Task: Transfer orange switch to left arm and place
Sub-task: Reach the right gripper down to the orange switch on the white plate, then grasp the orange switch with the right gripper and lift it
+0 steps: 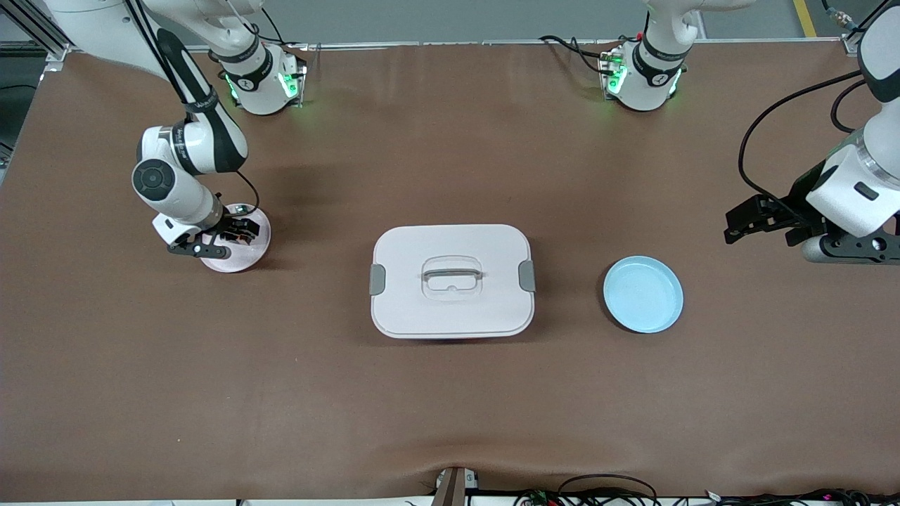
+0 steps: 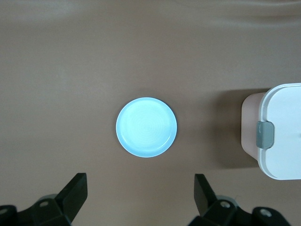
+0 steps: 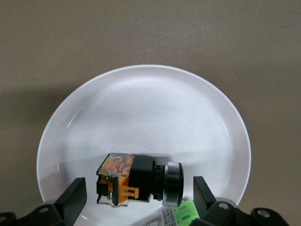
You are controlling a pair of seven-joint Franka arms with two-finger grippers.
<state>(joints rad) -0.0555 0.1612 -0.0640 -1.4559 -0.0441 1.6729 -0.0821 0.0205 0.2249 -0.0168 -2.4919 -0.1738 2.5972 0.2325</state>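
Note:
The orange switch [image 3: 138,181], a black body with an orange end and a silvery ring, lies on its side on a white round plate [image 3: 141,94]. My right gripper [image 3: 138,193] is open and low over that plate [image 1: 242,258], with one finger on each side of the switch and a gap at both. In the front view the right gripper [image 1: 235,230] hides the switch. My left gripper [image 1: 749,225] is open and empty above the table at the left arm's end. The white box [image 1: 450,309] stands mid-table between the two plates.
A light blue plate [image 1: 643,294] lies empty between the box and the left gripper; it also shows in the left wrist view [image 2: 146,127] with the box's corner [image 2: 282,122]. A green label [image 3: 186,212] lies beside the switch.

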